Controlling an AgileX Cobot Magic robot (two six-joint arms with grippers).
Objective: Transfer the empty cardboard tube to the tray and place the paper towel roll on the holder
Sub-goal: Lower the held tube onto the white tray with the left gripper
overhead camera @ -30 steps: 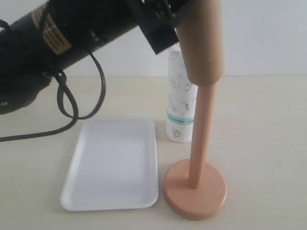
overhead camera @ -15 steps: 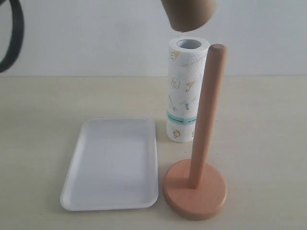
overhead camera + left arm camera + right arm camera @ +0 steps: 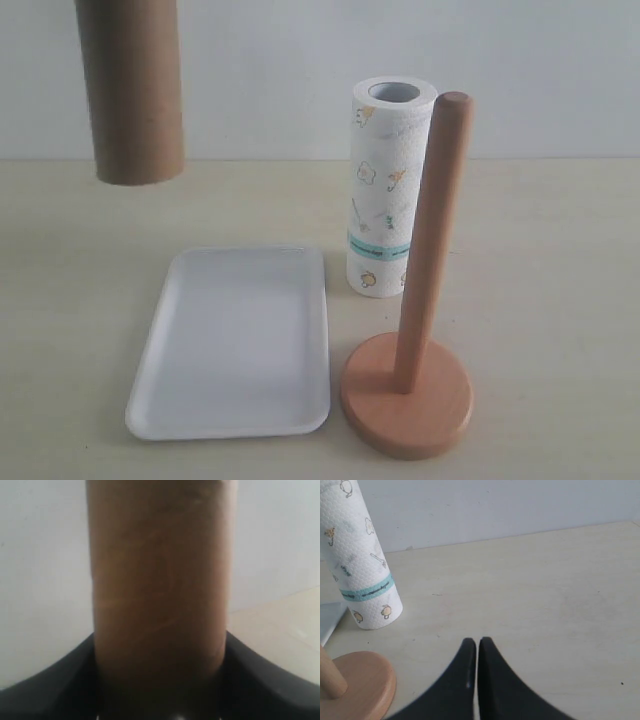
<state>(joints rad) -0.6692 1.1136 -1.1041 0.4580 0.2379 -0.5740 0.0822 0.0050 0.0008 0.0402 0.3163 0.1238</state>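
Brown cardboard tube (image 3: 131, 90), plain and faintly streaked, upright in mid-air.

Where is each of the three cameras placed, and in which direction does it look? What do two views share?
Exterior: well above the table, looking down at it, facing the back wall; shows tray, paper towel roll, holder and, up in the air, the cardboard tube; no robot part.
Left wrist: on the left arm, looking along the left gripper, clamped on the tube.
Right wrist: on the right arm, looking down past the shut right gripper at table, roll, holder base.
Shared: exterior and right wrist both show roll and holder.
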